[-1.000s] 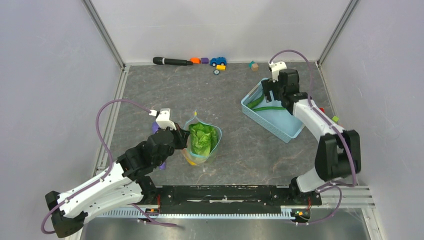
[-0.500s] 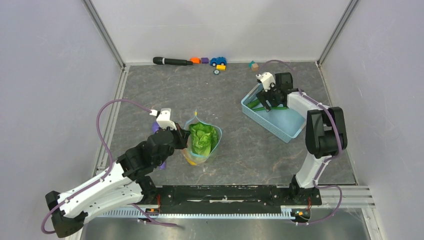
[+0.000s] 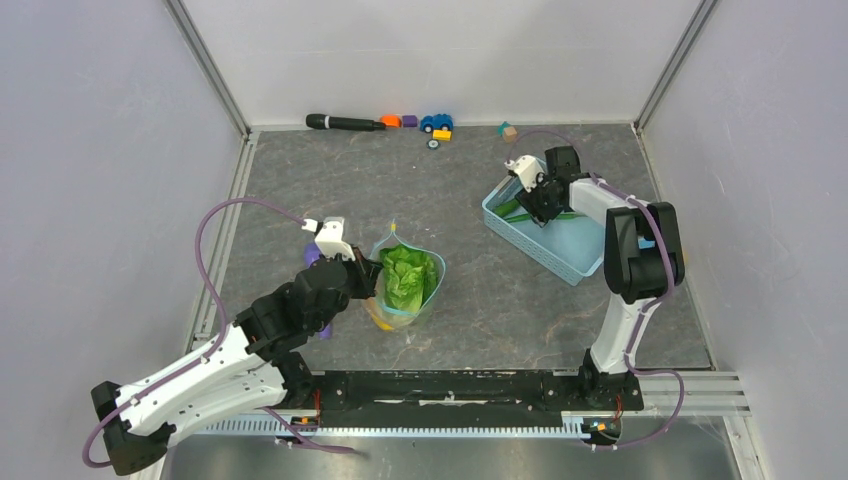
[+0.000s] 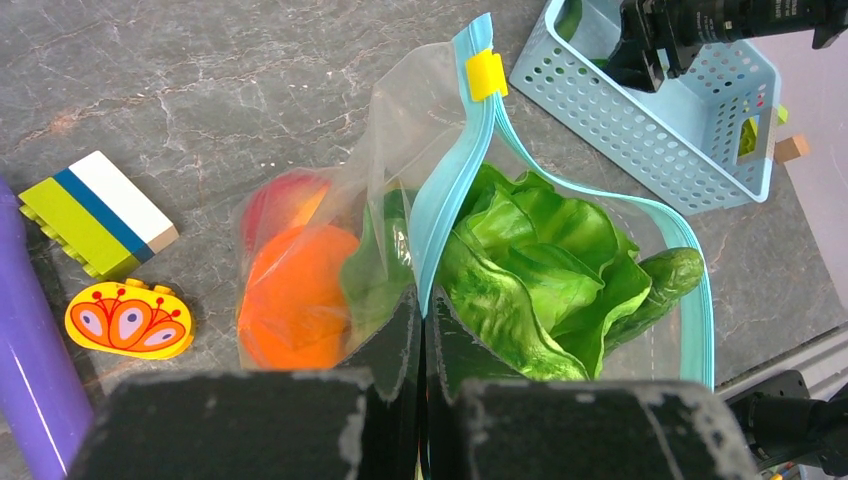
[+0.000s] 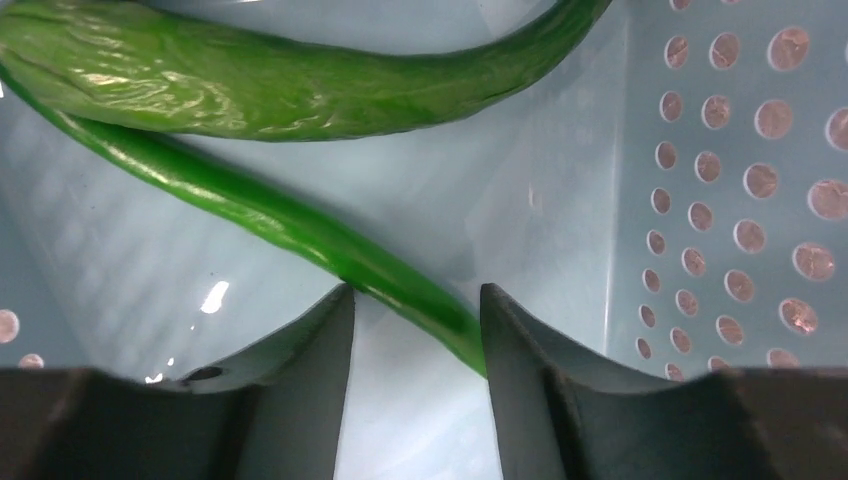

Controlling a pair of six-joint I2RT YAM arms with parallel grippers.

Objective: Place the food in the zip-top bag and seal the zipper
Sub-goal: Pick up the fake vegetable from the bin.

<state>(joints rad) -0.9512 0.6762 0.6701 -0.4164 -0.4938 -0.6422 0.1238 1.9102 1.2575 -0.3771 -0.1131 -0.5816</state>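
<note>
The clear zip-top bag (image 3: 405, 283) lies mid-table with green lettuce (image 3: 404, 275), an orange (image 4: 292, 296), a red fruit (image 4: 283, 198) and a green pod (image 4: 668, 277) inside. Its teal zipper (image 4: 452, 200) stands open, with a yellow slider (image 4: 486, 73) at the far end. My left gripper (image 4: 421, 305) is shut on the zipper strip at the bag's near edge. My right gripper (image 5: 417, 300) is open inside the light-blue basket (image 3: 545, 250), its jaws on either side of a thin long green pod (image 5: 260, 210). A thicker green pod (image 5: 290, 90) lies beyond it.
A purple stick (image 4: 35, 370), a striped block (image 4: 97, 212) and a yellow-orange toy piece (image 4: 129, 319) lie left of the bag. A black microphone (image 3: 345, 122), small blocks and a toy car (image 3: 436, 122) sit along the back wall.
My right gripper has swung from above the basket's far edge down into the basket, over the green pods. The left arm and the bag have not moved.
</note>
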